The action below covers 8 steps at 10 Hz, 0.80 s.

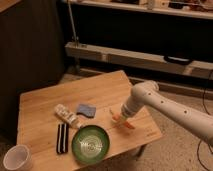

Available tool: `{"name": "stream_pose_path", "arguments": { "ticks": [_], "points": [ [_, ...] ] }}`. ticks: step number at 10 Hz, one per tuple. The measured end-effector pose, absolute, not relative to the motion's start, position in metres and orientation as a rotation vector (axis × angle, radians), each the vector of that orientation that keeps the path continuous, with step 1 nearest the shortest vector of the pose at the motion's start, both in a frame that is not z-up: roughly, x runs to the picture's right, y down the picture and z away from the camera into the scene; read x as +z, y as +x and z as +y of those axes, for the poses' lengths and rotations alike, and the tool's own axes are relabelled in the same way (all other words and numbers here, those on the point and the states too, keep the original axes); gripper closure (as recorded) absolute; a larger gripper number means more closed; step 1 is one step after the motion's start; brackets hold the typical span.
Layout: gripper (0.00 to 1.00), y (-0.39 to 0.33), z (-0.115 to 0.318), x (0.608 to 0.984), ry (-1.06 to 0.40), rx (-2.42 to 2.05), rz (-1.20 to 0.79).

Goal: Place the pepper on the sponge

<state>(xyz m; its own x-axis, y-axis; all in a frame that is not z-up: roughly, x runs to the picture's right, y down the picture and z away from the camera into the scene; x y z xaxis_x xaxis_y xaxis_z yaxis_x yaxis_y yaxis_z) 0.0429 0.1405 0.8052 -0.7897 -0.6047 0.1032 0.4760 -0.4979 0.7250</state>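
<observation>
The orange pepper [124, 124] is above the right part of the wooden table [100, 90], just right of the green bowl. My gripper [120, 119] reaches down from the white arm [165, 107] and its tip is right at the pepper, partly covering it. The blue sponge [86, 109] lies flat near the table's middle, about a hand's width left of the gripper, with nothing on it.
A green bowl [90, 144] sits near the front edge. A black-and-white striped object [62, 137] and a pale bottle [66, 115] lie left of it. A white cup [17, 159] stands off the table's front left corner. Dark shelving runs behind.
</observation>
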Motion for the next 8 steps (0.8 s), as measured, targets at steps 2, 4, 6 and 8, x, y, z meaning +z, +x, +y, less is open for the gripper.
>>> {"name": "stream_pose_path", "arguments": {
  "ticks": [2, 4, 6, 8],
  "points": [
    [1.00, -0.001, 0.127, 0.809, 0.293, -2.289, -1.098],
    [1.00, -0.039, 0.124, 0.806, 0.359, -2.332, -1.140],
    [1.00, -0.085, 0.127, 0.800, 0.415, -2.424, -1.160],
    [1.00, -0.119, 0.128, 0.806, 0.408, -2.500, -1.158]
  ]
}}
